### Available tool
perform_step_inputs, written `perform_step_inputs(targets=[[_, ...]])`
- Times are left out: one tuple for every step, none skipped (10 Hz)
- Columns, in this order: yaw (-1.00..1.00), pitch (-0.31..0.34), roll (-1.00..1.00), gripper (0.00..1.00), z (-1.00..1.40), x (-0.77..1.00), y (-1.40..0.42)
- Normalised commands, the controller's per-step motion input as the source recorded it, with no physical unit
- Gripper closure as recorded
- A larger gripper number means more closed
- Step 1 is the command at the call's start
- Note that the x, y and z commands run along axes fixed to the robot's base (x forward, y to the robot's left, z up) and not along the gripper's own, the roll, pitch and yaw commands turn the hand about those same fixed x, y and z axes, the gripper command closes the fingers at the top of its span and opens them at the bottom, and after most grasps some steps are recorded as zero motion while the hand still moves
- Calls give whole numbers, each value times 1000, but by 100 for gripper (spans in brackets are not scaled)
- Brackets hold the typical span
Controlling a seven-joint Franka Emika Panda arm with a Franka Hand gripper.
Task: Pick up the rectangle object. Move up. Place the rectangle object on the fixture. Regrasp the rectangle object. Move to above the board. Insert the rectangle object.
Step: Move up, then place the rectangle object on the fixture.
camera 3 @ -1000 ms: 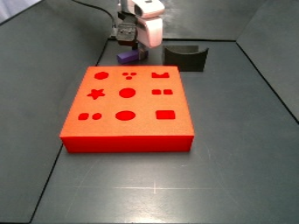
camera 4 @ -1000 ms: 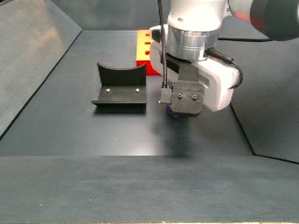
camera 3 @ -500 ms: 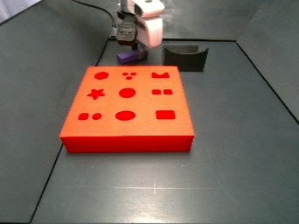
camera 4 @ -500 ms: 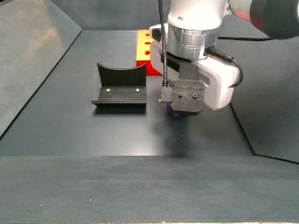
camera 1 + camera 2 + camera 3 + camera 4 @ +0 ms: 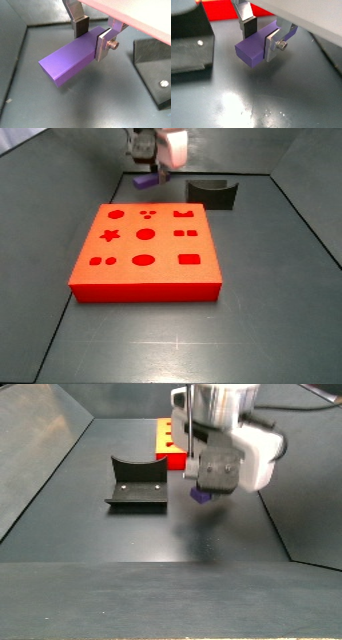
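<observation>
we hold the rectangle object [image 5: 70,60] clamped in our gripper [image 5: 93,36], lifted; fixture [image 5: 135,481] placement, regrasp, and insertion remain.

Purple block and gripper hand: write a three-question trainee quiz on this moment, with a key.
1. True or false: the hand is shut on the small purple rectangular block.
2. Multiple choice: where is the block? A) in a cutout of the flat red-orange board; B) held off the floor; C) on the dark notched fixture.
3. Fill in: in both side views the fixture holds ____.

Key: 1 true; 2 B; 3 nothing.
</observation>
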Motion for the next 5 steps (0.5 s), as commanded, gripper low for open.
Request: perform_step_inputs(targets=[[-15, 42, 17, 100, 209, -24, 14], [0, 0, 0, 100, 1000, 0, 0], [-2, 6, 2, 100, 1000, -3, -1], [-3, 17, 8, 100, 1000, -14, 0], [-6, 20, 16, 100, 1000, -19, 2]])
